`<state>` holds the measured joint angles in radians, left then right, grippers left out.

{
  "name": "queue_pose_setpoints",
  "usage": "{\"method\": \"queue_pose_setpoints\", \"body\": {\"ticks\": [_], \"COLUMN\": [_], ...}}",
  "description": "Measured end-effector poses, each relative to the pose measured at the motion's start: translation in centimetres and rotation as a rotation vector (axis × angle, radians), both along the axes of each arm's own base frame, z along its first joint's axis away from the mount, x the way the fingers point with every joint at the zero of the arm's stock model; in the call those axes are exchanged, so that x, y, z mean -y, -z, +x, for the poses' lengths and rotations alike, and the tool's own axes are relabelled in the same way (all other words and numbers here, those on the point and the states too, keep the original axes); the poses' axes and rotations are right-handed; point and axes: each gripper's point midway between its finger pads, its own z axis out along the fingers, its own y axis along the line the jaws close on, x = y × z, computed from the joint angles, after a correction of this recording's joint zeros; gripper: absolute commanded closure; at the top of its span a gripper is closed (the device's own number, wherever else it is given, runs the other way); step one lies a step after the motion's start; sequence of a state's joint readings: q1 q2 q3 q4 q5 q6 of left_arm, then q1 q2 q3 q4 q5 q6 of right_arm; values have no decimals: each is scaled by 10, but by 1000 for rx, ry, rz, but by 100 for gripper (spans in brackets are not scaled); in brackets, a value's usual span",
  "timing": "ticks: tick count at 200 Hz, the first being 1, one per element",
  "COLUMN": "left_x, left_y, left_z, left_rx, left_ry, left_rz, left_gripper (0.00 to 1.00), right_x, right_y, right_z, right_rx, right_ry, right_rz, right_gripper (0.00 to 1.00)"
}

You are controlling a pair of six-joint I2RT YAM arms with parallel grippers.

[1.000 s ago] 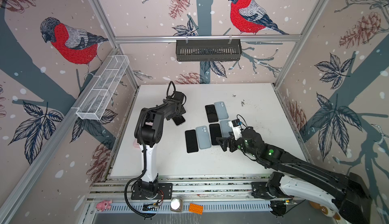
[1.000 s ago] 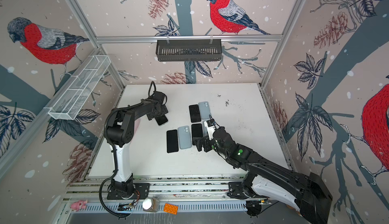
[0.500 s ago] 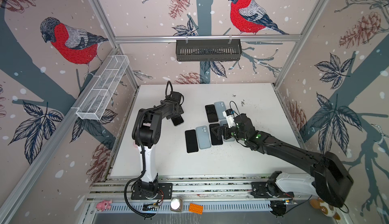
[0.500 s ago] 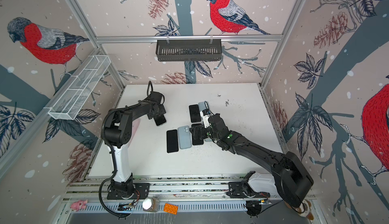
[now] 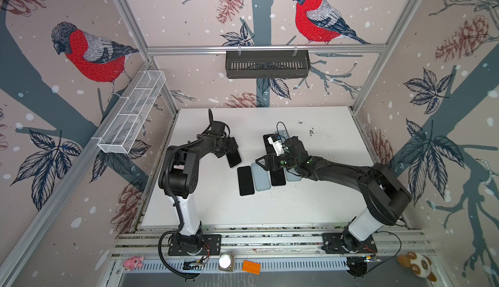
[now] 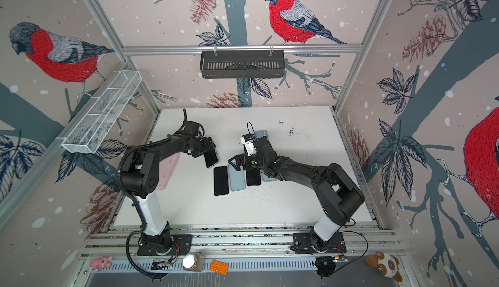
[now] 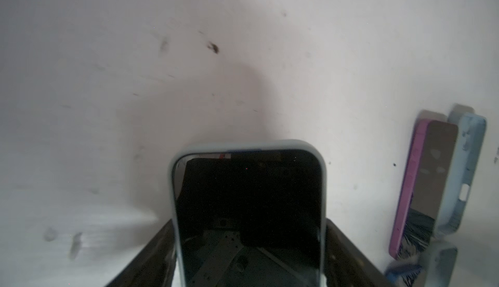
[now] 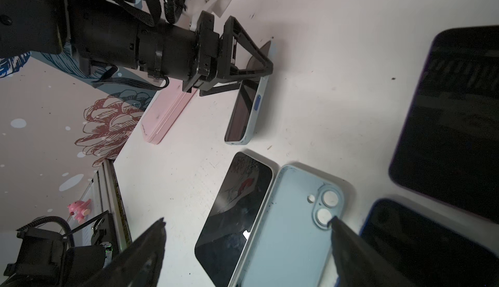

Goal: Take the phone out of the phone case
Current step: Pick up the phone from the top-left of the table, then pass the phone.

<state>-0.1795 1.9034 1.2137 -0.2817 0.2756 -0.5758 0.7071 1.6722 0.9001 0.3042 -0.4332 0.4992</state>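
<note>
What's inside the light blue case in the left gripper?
A dark-screened phone sits in the light blue case. Its end nearest the left gripper is covered by the jaws.

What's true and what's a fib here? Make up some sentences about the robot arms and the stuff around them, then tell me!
1. The left gripper grips a cased phone. True.
2. The right gripper holds a phone too. False: it is open and empty.
3. A black basket hangs on the back wall. True.
4. The orange brick lies on the white table. False: it lies in front of the table, off it.
</note>
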Motion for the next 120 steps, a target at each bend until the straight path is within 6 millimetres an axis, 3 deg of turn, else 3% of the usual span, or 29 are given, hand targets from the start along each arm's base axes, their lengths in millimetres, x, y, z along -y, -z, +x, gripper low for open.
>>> {"method": "queue_pose_setpoints", "body": {"ticks": [47, 120], "left_x": [20, 32], "left_y": [-30, -51], "left_z": [-5, -21], "left_rx": [45, 74], "left_ry": [70, 99], "left_rz": [-117, -194], "left_gripper": [60, 63], "right_x": [-27, -58], "right_y": [11, 20], "right_z": [5, 15], "right_rx": [-20, -37], "right_ry": [-65, -101], "right_rz": [60, 87], "right_gripper": [15, 27]}}
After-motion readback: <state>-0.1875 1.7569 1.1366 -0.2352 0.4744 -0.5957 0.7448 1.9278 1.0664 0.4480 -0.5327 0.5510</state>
